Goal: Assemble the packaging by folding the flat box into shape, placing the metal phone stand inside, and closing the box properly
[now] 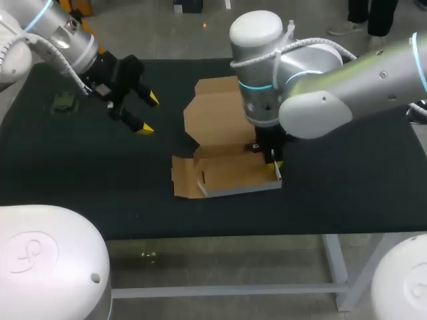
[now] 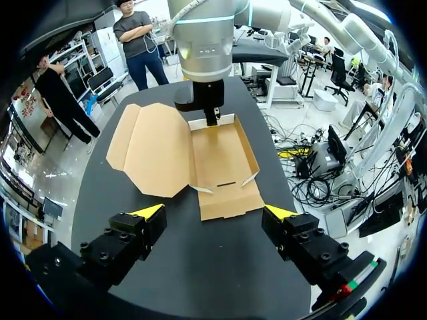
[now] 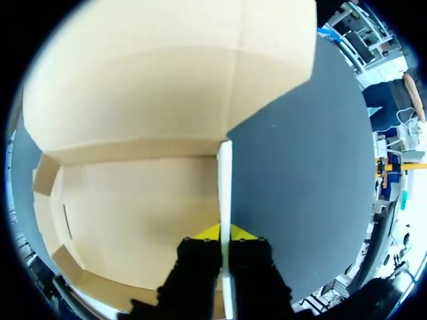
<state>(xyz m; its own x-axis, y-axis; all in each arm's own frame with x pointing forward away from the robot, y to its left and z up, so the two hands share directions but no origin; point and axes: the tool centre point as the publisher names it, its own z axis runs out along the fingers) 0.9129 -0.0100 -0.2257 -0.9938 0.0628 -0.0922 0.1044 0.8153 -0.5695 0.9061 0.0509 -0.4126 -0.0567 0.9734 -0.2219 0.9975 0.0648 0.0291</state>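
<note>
Head view: box [image 1: 227, 175] lies mid-table [image 1: 100, 193], part-formed. Tray open upward, lid [image 1: 215, 113] flat on the far side, hinged to the tray's back edge.

Right pincer [image 1: 275, 160] is down at the tray's right end. Right wrist view: both yellow tips nearly together, clamped from two sides on the thin upright wall [image 3: 225, 180], tray floor on one side of it, bare table on the other. So the pincer is closed on that wall and holds it vertical.

Left pincer [image 1: 148, 113] hangs above the table, well apart from the box on its left side. Fingers spread wide, nothing held. Left wrist view: end flap [image 2: 230, 203] nearest this pincer lies flat on the table, not yet raised. Small corner tabs show either side of it; can't tell if they are tucked.

Step in hand (judgement): folding stage, approx. early-mid task. One end wall up, the opp. flap to do.

Next move (judgement): right pincer should hold firm so the tray doesn't slide; left pincer must come low, get under or grip the flat flap, swing it up and seat the tabs. Risk: thin card buckles or the tray skates w/o a counter-hold.

Stand: small dark item [image 1: 65, 102] near the table's left edge may be it; too dim to confirm. Nothing inside the tray. Lid not closed.
</note>
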